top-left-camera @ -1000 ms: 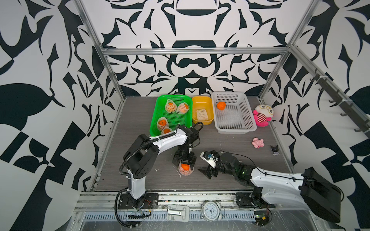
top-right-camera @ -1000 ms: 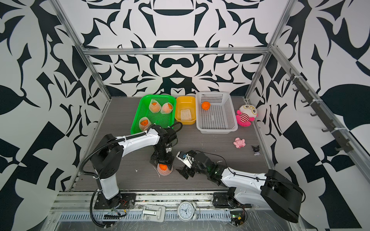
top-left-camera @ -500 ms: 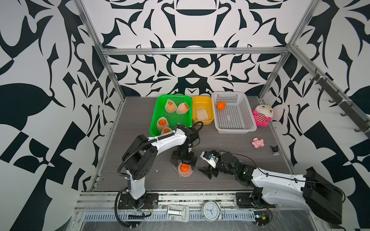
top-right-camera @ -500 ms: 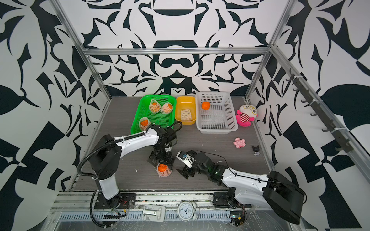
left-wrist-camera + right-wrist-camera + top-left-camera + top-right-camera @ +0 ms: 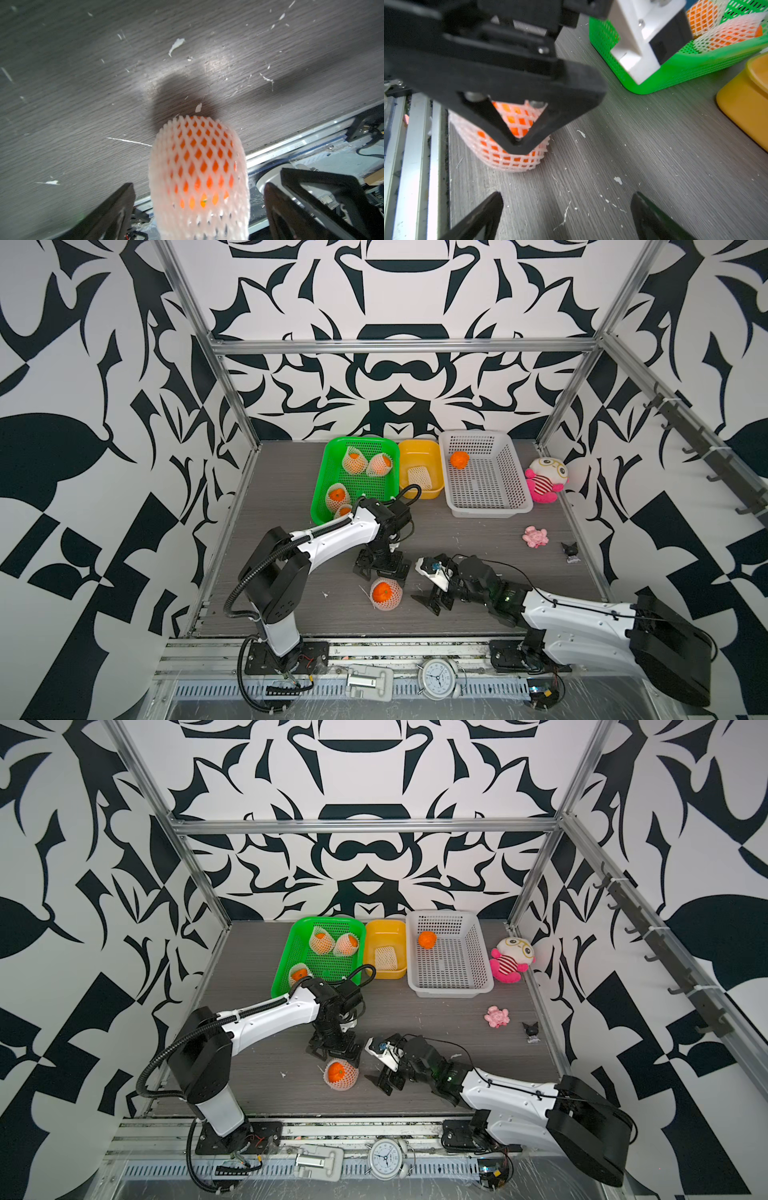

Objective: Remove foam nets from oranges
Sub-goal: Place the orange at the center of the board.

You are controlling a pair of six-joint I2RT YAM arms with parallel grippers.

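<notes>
In both top views, 1 netted orange lies on the table at lower centre, its foam net not yet off. The left arm hangs its jaws just above it, spread wide; the left wrist view shows the fruit between them, untouched. The right arm has its jaws just right of it, also wide open and empty. At upper centre, the green basket holds 4 netted oranges, the yellow tub 1 empty net, and the white basket 1 bare orange. This looks like orange 2 of 6, about to be stripped. Next, I judge, 1 pair of jaws must pin the fruit while the other pinches the net's rim and pulls.
</notes>
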